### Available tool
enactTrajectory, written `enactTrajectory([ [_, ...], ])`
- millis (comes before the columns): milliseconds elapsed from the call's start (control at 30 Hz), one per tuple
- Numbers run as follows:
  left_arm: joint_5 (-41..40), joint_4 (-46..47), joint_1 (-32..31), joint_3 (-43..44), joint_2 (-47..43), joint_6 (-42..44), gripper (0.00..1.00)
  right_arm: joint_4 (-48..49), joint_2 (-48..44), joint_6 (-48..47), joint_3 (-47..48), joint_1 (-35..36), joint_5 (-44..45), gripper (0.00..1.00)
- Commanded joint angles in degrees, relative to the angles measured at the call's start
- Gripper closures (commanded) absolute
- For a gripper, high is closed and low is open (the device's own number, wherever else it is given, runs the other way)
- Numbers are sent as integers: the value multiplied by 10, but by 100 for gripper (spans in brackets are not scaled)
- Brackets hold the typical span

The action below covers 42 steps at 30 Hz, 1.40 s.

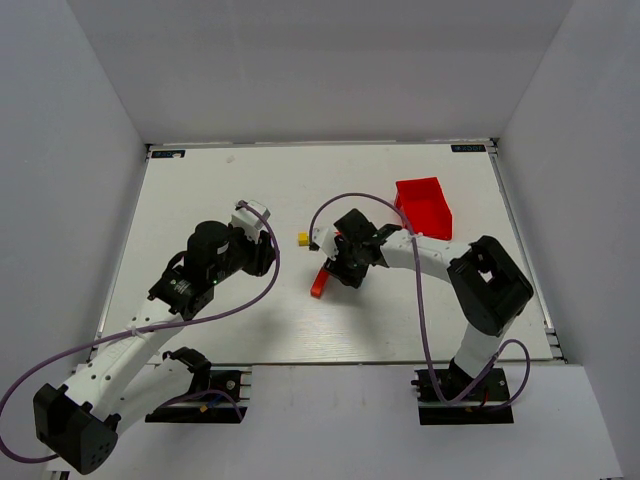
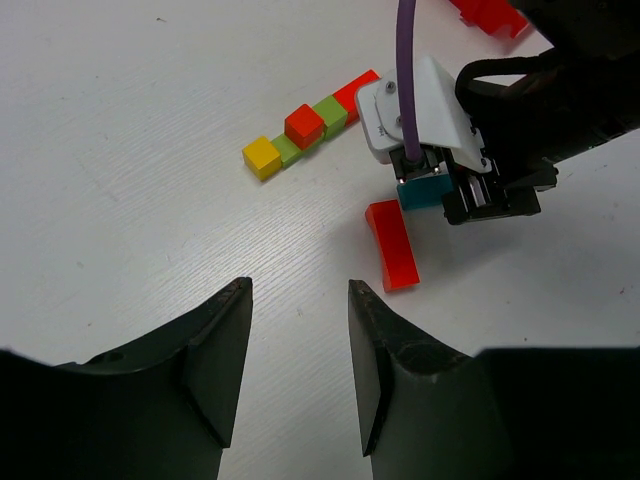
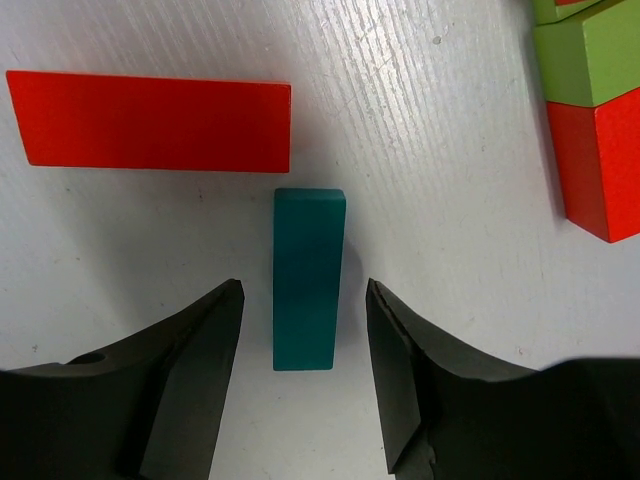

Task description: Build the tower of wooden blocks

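Top view, right gripper [image 1: 342, 268]: held low over the middle of the table [image 1: 200, 180], with an orange bar [image 1: 320, 283] just beside it.
Top view, block row: only a yellow cube [image 1: 302, 239] is seen past the arm; a red bin [image 1: 423, 207] stands well apart.
Left wrist view, left gripper [image 2: 298, 320]: spread and empty, held above bare table.
Left wrist view, block row [image 2: 310, 125]: yellow, green and red blocks touching in a line, with a red cube on top of the green, near the right gripper.
Right wrist view, teal bar [image 3: 308, 278]: flat on the table between the parted fingers, gaps showing on both sides, nothing gripped.
Handling: the bar is judged light, stiff and smooth-painted, so somewhat slippery.
Hold: best taken across the long sides at mid-length.
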Motion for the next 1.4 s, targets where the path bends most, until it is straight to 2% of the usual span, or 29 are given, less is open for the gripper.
enactTrajectory([
  [0, 9, -2, 3, 6, -9, 2, 46, 4, 7, -7, 22, -2, 8, 41],
  [333, 9, -2, 3, 6, -9, 2, 49, -14, 19, -11, 31, -5, -13, 46],
  [467, 9, -2, 3, 6, -9, 2, 49, -21, 21, -13, 33, -7, -21, 54],
  [567, 9, -2, 3, 6, -9, 2, 50, -19, 21, -13, 31, -10, -23, 65],
  [800, 14, -2, 3, 6, -9, 2, 50, -26, 14, -17, 30, -15, -23, 80],
  [1100, 14, 3, 3, 6, -14, 2, 51, -27, -73, -62, 60, -42, -16, 89],
  [1267, 19, 3, 3, 6, -14, 2, 51, -26, -83, -121, 86, -67, -54, 100],
  [1367, 19, 3, 3, 6, -14, 2, 51, -24, -75, -144, 116, -85, -89, 100],
])
